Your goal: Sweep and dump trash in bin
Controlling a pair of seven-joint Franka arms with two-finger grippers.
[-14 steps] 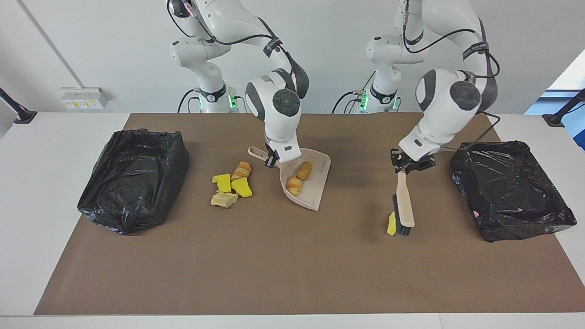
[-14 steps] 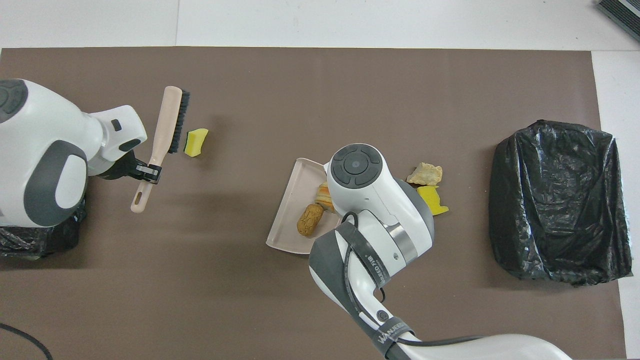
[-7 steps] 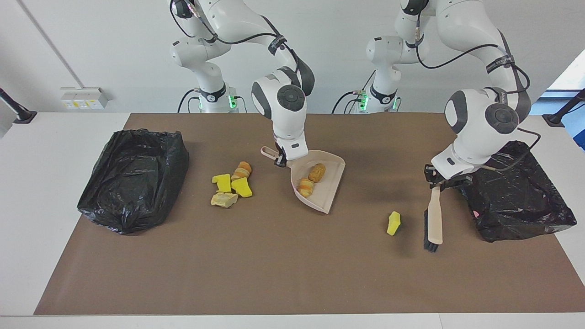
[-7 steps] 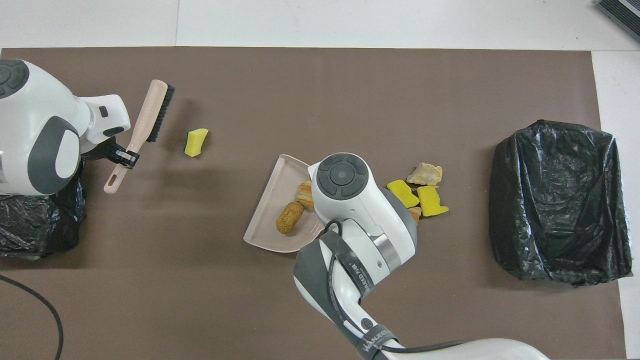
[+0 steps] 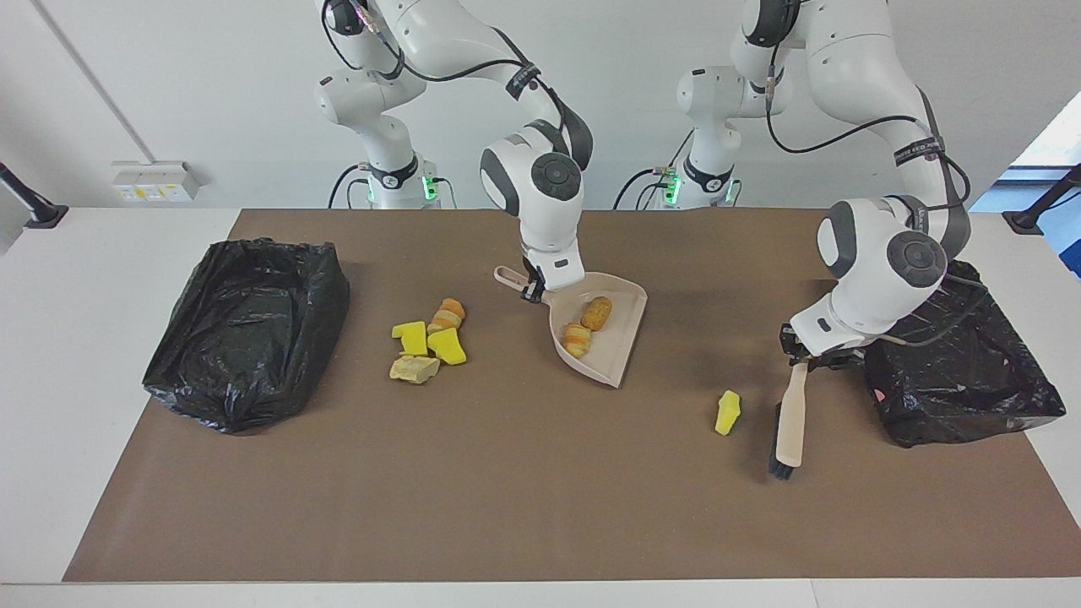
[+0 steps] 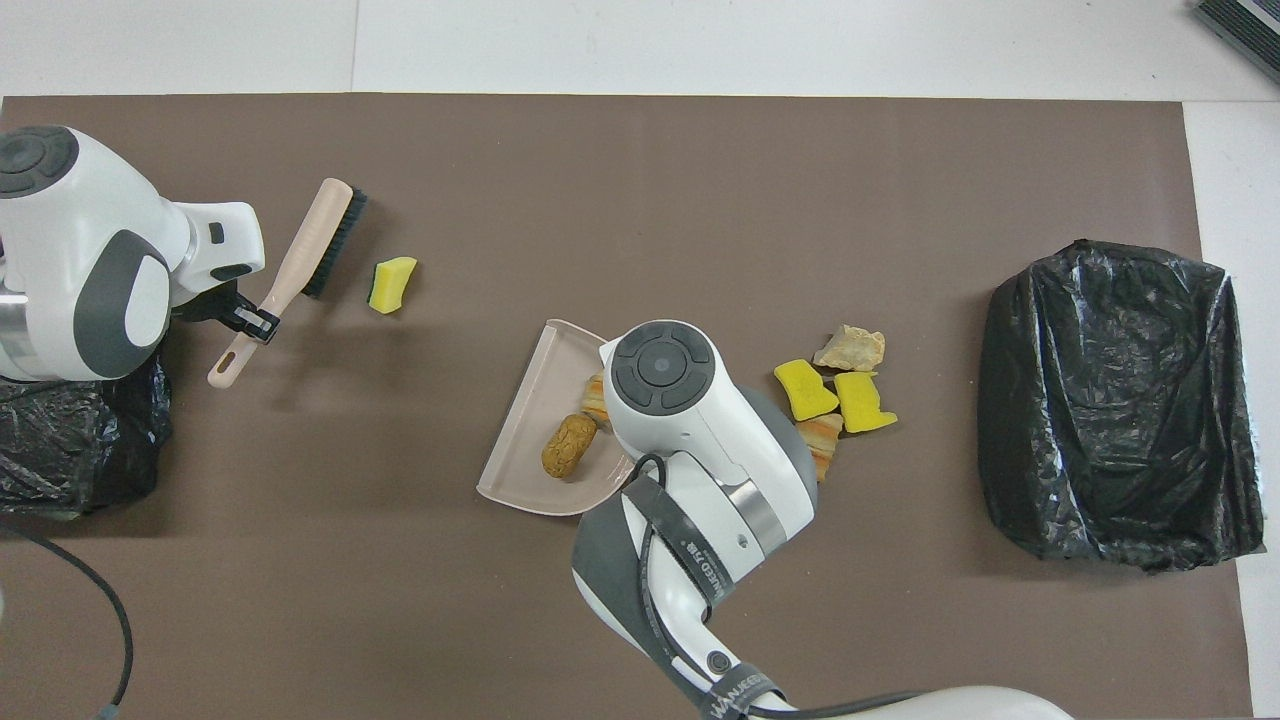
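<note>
Robotics lab: two bench-mounted arms (image 5: 540,169), brown mat (image 5: 507,473), bare walls.

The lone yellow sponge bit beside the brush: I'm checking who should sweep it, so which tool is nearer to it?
Left. The left tool holds the brush right beside the yellow bit; the right tool holds the dustpan mid-table, well away.

Two lumps (image 5: 587,326) in dustpan (image 5: 610,355) mid-table; trash cluster (image 5: 426,341) toward right arm's end; brush (image 5: 790,420) beside lone chunk (image 5: 727,412).

Two glossy white arms (image 5: 853,51) sporting dark grey joint bands, round grey caps on the wrists, black cables looping along the links, green lights glowing at the bases
</note>
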